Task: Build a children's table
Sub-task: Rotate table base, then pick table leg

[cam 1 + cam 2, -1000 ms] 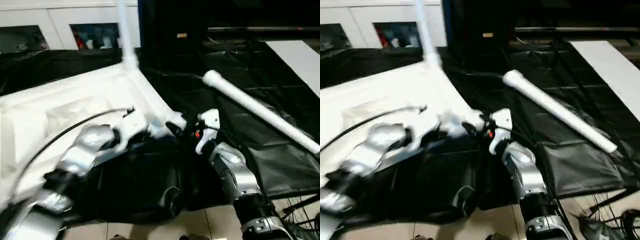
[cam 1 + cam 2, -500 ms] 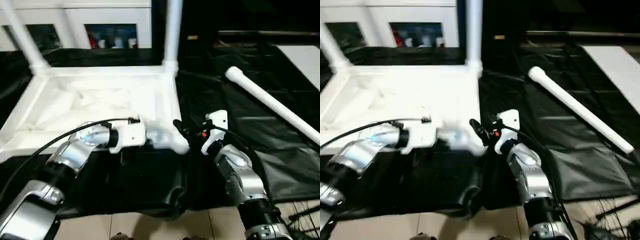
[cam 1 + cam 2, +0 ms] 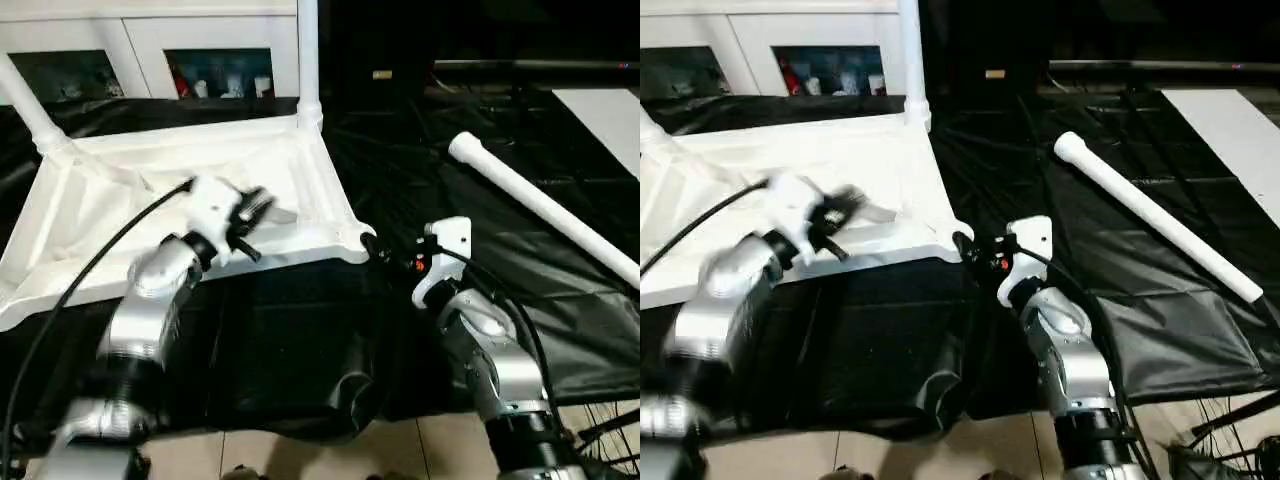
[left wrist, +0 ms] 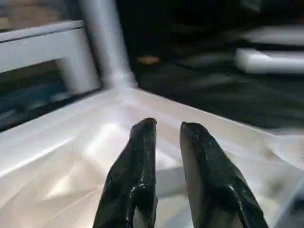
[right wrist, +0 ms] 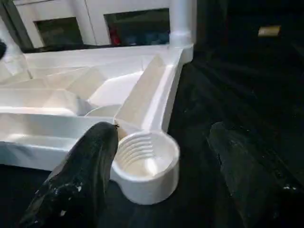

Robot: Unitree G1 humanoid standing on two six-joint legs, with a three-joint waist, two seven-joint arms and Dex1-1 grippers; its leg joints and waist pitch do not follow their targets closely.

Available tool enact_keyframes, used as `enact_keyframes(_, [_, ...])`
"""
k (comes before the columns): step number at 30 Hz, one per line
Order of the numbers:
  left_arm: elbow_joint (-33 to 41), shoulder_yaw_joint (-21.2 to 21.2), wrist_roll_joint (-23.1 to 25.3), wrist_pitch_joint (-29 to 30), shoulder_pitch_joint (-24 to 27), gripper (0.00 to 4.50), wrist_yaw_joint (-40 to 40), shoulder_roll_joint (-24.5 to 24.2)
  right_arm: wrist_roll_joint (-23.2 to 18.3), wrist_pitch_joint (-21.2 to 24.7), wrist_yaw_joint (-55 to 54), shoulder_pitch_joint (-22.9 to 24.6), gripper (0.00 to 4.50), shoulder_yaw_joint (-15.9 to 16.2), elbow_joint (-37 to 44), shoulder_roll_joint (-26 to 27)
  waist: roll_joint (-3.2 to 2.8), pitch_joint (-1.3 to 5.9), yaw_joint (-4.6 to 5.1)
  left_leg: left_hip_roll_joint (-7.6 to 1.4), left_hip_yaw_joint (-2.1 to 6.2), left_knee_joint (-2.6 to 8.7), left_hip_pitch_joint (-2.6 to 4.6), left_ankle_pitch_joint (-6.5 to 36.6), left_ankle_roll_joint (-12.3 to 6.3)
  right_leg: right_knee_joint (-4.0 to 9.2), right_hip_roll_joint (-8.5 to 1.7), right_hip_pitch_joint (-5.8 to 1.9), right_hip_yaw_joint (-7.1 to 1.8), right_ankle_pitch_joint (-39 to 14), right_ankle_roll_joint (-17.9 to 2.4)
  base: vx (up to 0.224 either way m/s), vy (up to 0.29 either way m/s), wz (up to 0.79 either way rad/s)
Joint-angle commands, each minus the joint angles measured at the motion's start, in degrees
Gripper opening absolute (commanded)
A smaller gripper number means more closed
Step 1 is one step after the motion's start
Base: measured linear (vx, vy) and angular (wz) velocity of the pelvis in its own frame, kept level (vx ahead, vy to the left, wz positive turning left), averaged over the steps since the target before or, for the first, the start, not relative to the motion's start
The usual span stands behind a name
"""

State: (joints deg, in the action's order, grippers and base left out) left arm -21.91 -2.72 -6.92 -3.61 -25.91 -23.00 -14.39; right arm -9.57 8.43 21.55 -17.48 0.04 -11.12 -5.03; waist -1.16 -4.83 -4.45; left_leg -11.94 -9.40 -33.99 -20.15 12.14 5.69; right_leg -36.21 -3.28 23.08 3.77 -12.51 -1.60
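Left claw now lifted off the tabletop rim, parted.

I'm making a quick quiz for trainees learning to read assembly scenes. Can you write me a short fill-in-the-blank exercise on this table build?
1. The tabletop lies upside down with ____ legs already standing in its far corner sockets.
2. A loose leg lies on the ____ sheet on the robot's right.
3. The right hand has its fingers open around an empty corner ____.
4. The left hand hovers over the tabletop holding ____.

Missing words: two; black; socket; nothing
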Motion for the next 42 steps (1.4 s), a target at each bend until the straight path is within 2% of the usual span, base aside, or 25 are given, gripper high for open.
enact_keyframes(1, [4.9, -2.89, 0.67, 3.39, 2.8, 1.03, 8.71, 3.05, 2.09, 1.13, -1.7, 0.3, 3.41, 1.08, 2.34, -0.09, -0.34, 4.71, 0.36, -0.79, 3.35, 4.11, -2.7, 1.81, -3.42, 1.99, -2.69, -5.65, 0.88, 11.6, -15.46, -0.058, -0.035, 0.23])
enact_keyframes(4, [7.95, -3.56, 3.26, 4.93, 5.44, 1.03, 14.12, 5.44, 2.6, 0.69, -3.16, -0.53, 3.41, 0.88, 1.48, 0.27, -3.66, 5.44, 3.91, -5.8, 12.66, 5.84, 0.85, -1.59, -22.09, -1.65, -0.66, -2.43, 4.01, -2.29, -18.21, -0.013, -0.081, 0.45])
enact_keyframes(7, [10.63, -3.1, 3.49, 6.63, 7.0, 1.03, 16.18, 6.97, 2.82, 0.88, -4.48, -1.55, 3.41, 0.69, 0.72, 0.18, -1.9, 4.92, 3.07, -2.43, 14.72, 6.28, -0.87, -3.77, -25.64, -1.11, -1.8, -3.36, 1.9, -8.37, -23.96, 0.003, -0.178, 0.58])
enact_keyframes(9, [11.35, -2.56, 3.94, 6.98, 7.42, 1.03, 16.86, 7.39, 2.8, 1.11, -4.63, -1.83, 3.41, 0.53, 0.64, 0.14, 0.06, 4.83, 1.59, 3.97, 11.04, 0.54, -5.37, 4.08, -15.1, 4.69, -4.37, -5.83, 1.86, -16.24, -26.78, -0.036, -0.239, 0.62])
enact_keyframes(10, [12.16, -2.11, 4.48, 7.79, 7.75, 1.03, 17.67, 7.77, 2.98, 1.37, -4.67, -1.96, 3.41, 0.55, 0.71, 0.09, 0.58, 5.03, -0.57, 5.38, 3.21, -12.18, -5.21, 7.91, -9.9, 9.61, -8.14, -5.95, 2.54, -22.98, -26.49, -0.063, -0.239, 0.57])
enact_keyframes(11, [12.69, -1.76, 4.71, 8.07, 7.94, 1.03, 17.96, 8.07, 3.18, 1.54, -4.76, -2.06, 3.41, 0.59, 0.73, 0.04, 0.8, 4.49, -0.1, 4.38, 1.99, -13.64, -6.44, 8.57, -9.92, 9.1, -8.33, -6.03, 3.76, -23.79, -22.42, -0.063, -0.239, 0.57])
enact_keyframes(12, [13.39, -1.39, 5.08, 8.75, 8.19, 1.03, 18.39, 8.37, 3.41, 1.68, -4.94, -2.18, 3.41, 0.59, 0.65, 0.03, 0.35, 3.54, -0.41, 2.91, 0.82, -13.18, -5.62, 9.82, -9.83, 9.64, -9.46, -5.4, 6.03, -25.2, -15.52, -0.026, -0.218, 0.52])
enact_keyframes(14, [14.41, -0.52, 6.09, 9.44, 8.53, 1.03, 18.66, 8.52, 3.99, 2.08, -5.38, -2.41, 3.41, 0.75, 0.32, -0.1, -2.51, 5.51, -0.6, -2.01, 2.83, -4.08, -2.82, 8.36, -13.09, 9.59, -7.03, -9.01, 9.71, -16.58, -3.19, -0.017, -0.23, 0.7])
enact_keyframes(15, [14.78, -0.3, 6.48, 9.61, 8.66, 1.03, 18.88, 8.56, 4.2, 2.1, -5.64, -2.43, 3.41, 0.83, 0.27, -0.18, -4.39, 6.55, 1.26, -15.32, 15.75, 3.83, 1.84, 4.23, -24.35, -6.0, -2.17, -3.11, 8.55, -12.02, 2.79, 0.0, -0.285, 0.72])
enact_keyframes(16, [15.06, -0.16, 6.74, 9.77, 8.76, 1.03, 19.08, 8.62, 4.32, 2.08, -5.83, -2.44, 3.41, 0.87, 0.24, -0.25, -2.63, 6.74, 2.99, -16.69, 17.86, 3.2, 4.76, -3.47, -29.57, -9.8, -2.72, 2.5, 4.44, -16.88, 1.78, 0.03, -0.308, 0.63])
enact_keyframes(17, [15.52, 0.07, 6.76, 10.09, 9.04, 1.03, 18.91, 8.67, 4.37, 2.14, -6.1, -2.42, 3.41, 0.93, 0.24, -0.3, -2.12, 7.52, 3.44, -14.92, 18.76, 0.92, 7.25, -16.68, -34.13, -11.34, -3.38, 6.32, 1.49, -17.28, -1.22, 0.03, -0.308, 0.63])
enact_keyframes(18, [15.94, 0.37, 6.95, 10.25, 9.32, 1.03, 18.79, 8.66, 4.41, 2.15, -6.32, -2.38, 3.41, 0.97, 0.28, -0.39, -3.13, 5.63, 2.19, -10.18, 17.01, -0.03, 4.14, -29.06, -37.96, -11.82, -3.53, 7.1, -2.95, -11.85, -5.4, -0.004, -0.268, 0.61])
enact_keyframes(20, [16.85, 1.01, 7.14, 10.38, 10.01, 1.03, 18.43, 8.67, 4.63, 2.43, -6.9, -2.21, 3.41, 0.92, 0.49, -0.48, -0.72, 5.32, 2.13, 3.58, 12.32, 1.3, -1.29, -12.91, -31.07, -2.6, 0.49, 0.5, -2.66, -2.75, -16.1, -0.056, -0.288, 0.64])
enact_keyframes(21, [17.27, 1.17, 7.08, 10.64, 10.26, 1.03, 18.37, 8.77, 4.8, 2.67, -7.17, -2.13, 3.41, 0.85, 0.57, -0.48, -0.03, 4.92, 2.25, 6.12, 11.03, -0.08, -4.13, -8.53, -30.38, 0.44, -1.21, -1.93, -1.58, -2.65, -24.9, -0.072, -0.313, 0.63])
enact_keyframes(22, [17.74, 1.13, 6.66, 11.29, 10.62, 1.03, 18.46, 9.05, 4.96, 3.15, -7.76, -1.94, 3.41, 0.53, 0.59, -0.42, 1.77, 5.17, -0.52, 8.35, 4.63, -12.04, -6.68, 2.03, -23.43, 6.36, -6.55, -4.84, -1.92, -6.01, -35.66, -0.073, -0.333, 0.64])
enact_keyframes(23, [17.78, 1.11, 6.6, 11.37, 10.67, 1.03, 18.47, 9.09, 4.98, 3.21, -7.84, -1.92, 3.41, 0.48, 0.59, -0.41, 1.33, 5.43, -0.86, 6.67, 2.88, -14.89, -7.04, 7.47, -19.14, 6.78, -8.31, -5.48, -2.35, -8.31, -35.63, -0.073, -0.333, 0.64])
enact_keyframes(24, [18.88, 0.64, 5.31, 11.66, 11.64, 1.03, 18.67, 9.92, 3.17, 5.94, -9.7, -1.43, 3.41, -1.94, 0.82, 0.54, 1.57, 4.35, 0.41, 6.03, 1.51, -14.84, -5.01, 12.08, -11.8, 7.28, -6.25, -2.94, -3.26, -11.36, -28.73, -0.065, -0.341, 0.51])
enact_keyframes(27, [19.79, 0.08, 3.7, 12.73, 12.46, 1.03, 18.44, 10.81, 1.58, 7.19, -10.16, -1.07, 3.41, -3.62, 1.21, 0.49, 0.25, 4.45, -1.9, 2.42, 4.75, -4.45, -3.41, 6.19, -12.31, 7.22, -11.69, -8.45, -8.52, -11.01, 0.24, -0.055, -0.273, 0.14])
enact_keyframes(28, [19.81, 0.02, 3.62, 12.71, 12.5, 1.03, 18.54, 10.94, 1.74, 7.11, -9.86, -1.03, 3.41, -3.44, 1.29, 0.08, 0.22, 5.07, -2.24, 2.05, 4.92, -3.56, -2.28, 3.36, -13.54, 6.5, -10.83, -8.0, -8.24, -5.52, 1.84, -0.041, -0.198, 0.13])
enact_keyframes(29, [19.85, -0.03, 3.92, 12.55, 12.45, 1.03, 18.78, 10.98, 1.66, 7.34, -9.72, -1.06, 3.41, -3.31, 1.37, -0.25, 1.4, 5.46, -2.26, 3.17, 5.11, -4.88, -3.09, 1.65, -15.22, 5.42, -12.0, -8.49, -9.59, 1.92, 0.67, -0.041, -0.198, 0.13])
enact_keyframes(30, [20.06, -0.02, 4.22, 12.49, 12.54, 1.03, 19.04, 11.03, 1.04, 7.67, -9.44, -1.0, 3.41, -3.49, 1.56, -0.38, 1.41, 5.07, -2.92, 5.36, 4.55, -8.62, -2.68, 5.26, -9.78, 8.07, -11.13, -7.68, -15.1, 0.4, 2.0, -0.044, -0.149, 0.04])
enact_keyframes(33, [20.61, -0.5, 4.27, 13.67, 12.54, 1.03, 20.03, 11.5, 0.96, 6.42, -9.45, -1.34, 3.41, -3.88, 1.66, -0.45, 4.31, 3.41, -3.66, 9.58, 4.76, -7.63, -2.48, 2.99, -3.11, 6.54, -1.46, -7.7, -14.78, -5.08, 4.45, -0.031, -0.059, -0.4])
enact_keyframes(36, [22.86, 0.03, 4.61, 14.66, 12.82, 1.03, 19.94, 10.92, 1.97, 6.0, -10.42, -2.79, 3.41, -4.66, 1.15, -0.86, 1.88, 3.96, -3.28, 7.35, 5.59, -1.75, -1.34, -6.75, -8.83, 7.82, -1.83, -6.09, -10.2, -3.77, 4.85, -0.043, 0.035, -0.14])
enact_keyframes(39, [23.7, 0.27, 3.68, 14.16, 13.17, 1.03, 18.3, 10.39, 1.7, 6.42, -11.14, -3.99, 3.41, -5.34, 0.19, -1.27, -2.71, 5.3, 0.79, -5.84, 10.48, 5.82, 1.45, 6.74, -10.87, 2.24, -1.86, -3.88, -4.69, -4.83, -4.04, -0.043, 0.155, -0.09])
enact_keyframes(42, [24.41, -0.61, 2.53, 14.26, 13.27, 1.03, 17.73, 10.26, 1.77, 6.36, -11.28, -4.93, 3.41, -5.69, -0.86, -1.86, -1.93, 4.96, 2.13, -3.05, 8.55, 5.08, 1.0, 12.7, -11.35, 3.29, -3.97, -4.47, -3.44, -0.35, -9.59, -0.031, 0.13, -0.03])
